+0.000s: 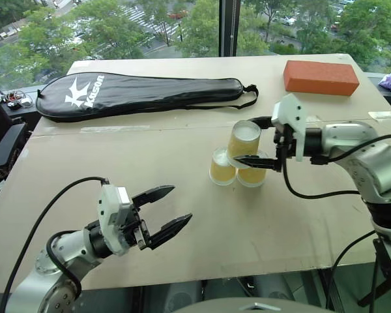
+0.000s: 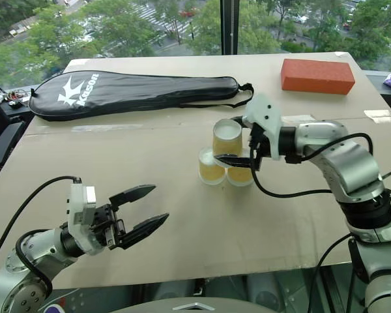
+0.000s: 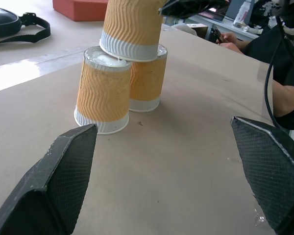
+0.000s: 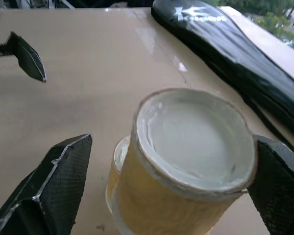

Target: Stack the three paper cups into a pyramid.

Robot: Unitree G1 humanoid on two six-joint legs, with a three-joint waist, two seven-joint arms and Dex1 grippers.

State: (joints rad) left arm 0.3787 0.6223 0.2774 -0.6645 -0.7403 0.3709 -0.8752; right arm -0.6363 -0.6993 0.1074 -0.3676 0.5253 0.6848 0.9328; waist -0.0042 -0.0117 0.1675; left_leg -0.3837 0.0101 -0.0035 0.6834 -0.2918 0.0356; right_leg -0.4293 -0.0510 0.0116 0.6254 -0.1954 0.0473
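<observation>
Two yellow-orange paper cups [image 1: 221,167] [image 1: 253,176] stand upside down, side by side, on the brown table [image 1: 117,156]. The third cup [image 1: 241,132] rests on top of them, base up and leaning a little; in the left wrist view this top cup [image 3: 132,24] bridges both lower ones. My right gripper [image 1: 246,141] straddles the top cup, open, with a gap showing beside one finger [image 4: 54,181]. My left gripper [image 1: 180,203] is open and holds nothing, hovering near the table's front left and pointing toward the cups.
A black racket bag [image 1: 137,94] lies along the far left of the table. An orange-red brick [image 1: 320,77] sits at the far right corner. A person's dark sleeve [image 3: 284,73] shows beyond the table's right side. Windows stand behind the table.
</observation>
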